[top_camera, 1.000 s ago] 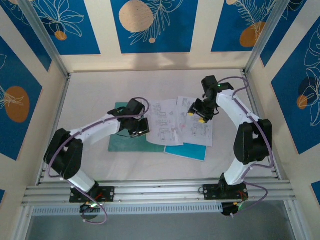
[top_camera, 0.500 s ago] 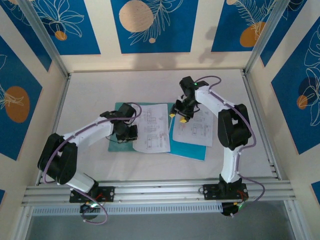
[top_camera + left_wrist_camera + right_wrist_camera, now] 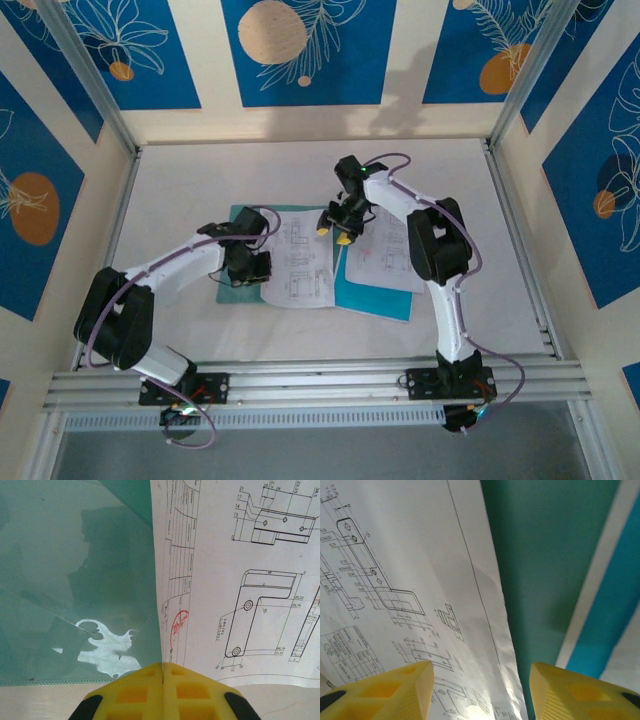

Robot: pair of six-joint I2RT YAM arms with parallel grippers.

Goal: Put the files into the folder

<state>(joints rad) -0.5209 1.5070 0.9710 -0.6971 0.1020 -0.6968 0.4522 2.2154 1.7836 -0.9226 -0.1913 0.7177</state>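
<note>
At the top view's centre, a white sheet of the files [image 3: 300, 268] is laid across the folder [image 3: 233, 291]. The left gripper [image 3: 163, 679] is closed at its edge; whether paper is pinched cannot be told. The right gripper [image 3: 480, 690] is held half open and empty. The sheet is best slid flat and squared.

We see a pale tabletop [image 3: 200, 170] beneath the left gripper [image 3: 262, 274] and right gripper [image 3: 333, 232], blue wall panels [image 3: 300, 50] with orange discs and leaf outlines beyond them, aluminium rail [image 3: 320, 385] in front.
</note>
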